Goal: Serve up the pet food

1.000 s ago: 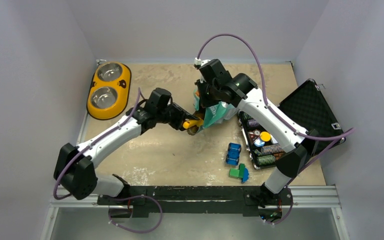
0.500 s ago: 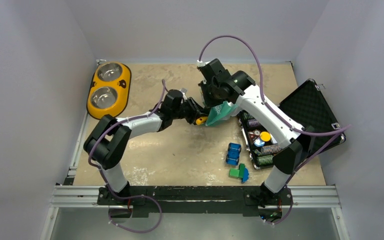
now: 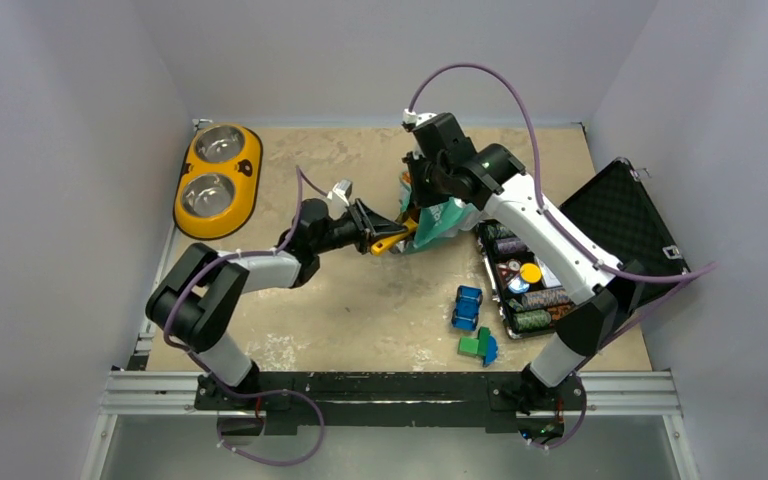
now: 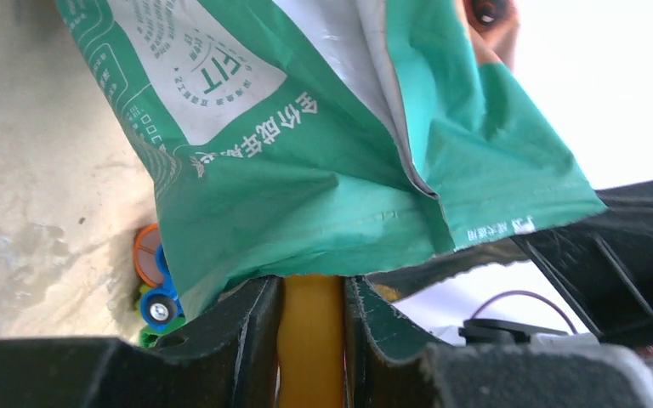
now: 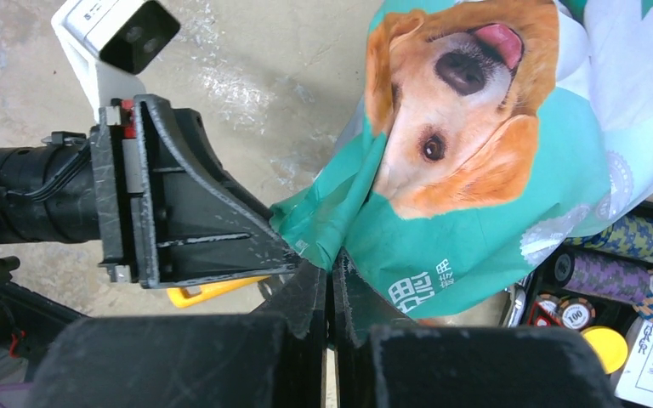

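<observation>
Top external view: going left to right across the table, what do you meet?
Yellow double bowl → left pincer on a yellow scoop handle → green pet food bag → blue toy car → open case of poker chips.

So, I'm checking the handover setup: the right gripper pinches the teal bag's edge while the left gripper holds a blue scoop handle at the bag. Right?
Not quite: the handle is yellow, not blue. The left wrist view shows the left gripper shut on a yellow scoop handle under the teal bag. The rest stands: the right wrist view shows the right gripper pinching the bag's edge.
</observation>
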Available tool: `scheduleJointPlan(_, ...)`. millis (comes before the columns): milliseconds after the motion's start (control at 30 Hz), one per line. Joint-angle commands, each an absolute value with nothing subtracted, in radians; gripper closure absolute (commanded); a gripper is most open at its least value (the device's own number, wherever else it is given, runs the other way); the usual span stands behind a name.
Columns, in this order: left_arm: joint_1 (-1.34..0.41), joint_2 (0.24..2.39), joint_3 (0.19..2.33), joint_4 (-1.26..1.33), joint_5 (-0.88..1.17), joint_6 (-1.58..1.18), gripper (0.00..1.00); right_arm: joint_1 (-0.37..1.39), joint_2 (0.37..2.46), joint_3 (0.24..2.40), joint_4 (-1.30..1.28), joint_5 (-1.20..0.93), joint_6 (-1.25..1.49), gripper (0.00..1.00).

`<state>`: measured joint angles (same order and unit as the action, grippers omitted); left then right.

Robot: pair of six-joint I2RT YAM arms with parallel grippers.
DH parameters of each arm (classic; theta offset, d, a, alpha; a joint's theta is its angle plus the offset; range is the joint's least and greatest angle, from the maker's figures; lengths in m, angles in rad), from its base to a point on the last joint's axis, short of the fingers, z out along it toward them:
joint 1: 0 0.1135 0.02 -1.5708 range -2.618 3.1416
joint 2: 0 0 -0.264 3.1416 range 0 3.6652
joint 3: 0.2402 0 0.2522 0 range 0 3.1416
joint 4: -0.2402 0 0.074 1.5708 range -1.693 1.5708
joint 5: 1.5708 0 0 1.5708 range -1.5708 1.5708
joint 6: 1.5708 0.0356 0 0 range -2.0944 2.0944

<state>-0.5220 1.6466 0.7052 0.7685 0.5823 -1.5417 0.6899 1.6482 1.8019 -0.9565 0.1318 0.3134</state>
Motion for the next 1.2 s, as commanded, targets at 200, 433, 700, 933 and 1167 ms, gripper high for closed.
scheduleJointPlan(200,-0.494,1.47,0.556,0.925,0.641,-1.579,1.0,0.651,1.513,1.853,-0.847,0.115,0.325,1.0)
scheduleJointPlan(433,-0.488,1.469,0.563,0.94,0.653,-1.564,1.0,0.643,1.537,1.885,-0.851,0.115,0.325,1.0)
scheduleJointPlan(700,-0.444,1.439,0.595,0.804,0.653,-1.517,1.0,0.638,1.56,1.927,-0.863,0.099,0.33,1.0)
scheduleJointPlan(933,-0.413,1.424,0.467,0.947,0.613,-1.639,1.0,0.637,1.554,1.934,-0.875,0.086,0.341,1.0)
scheduleJointPlan(1167,-0.407,1.473,0.513,1.037,0.622,-1.696,1.0,0.638,1.564,1.942,-0.877,0.097,0.337,1.0)
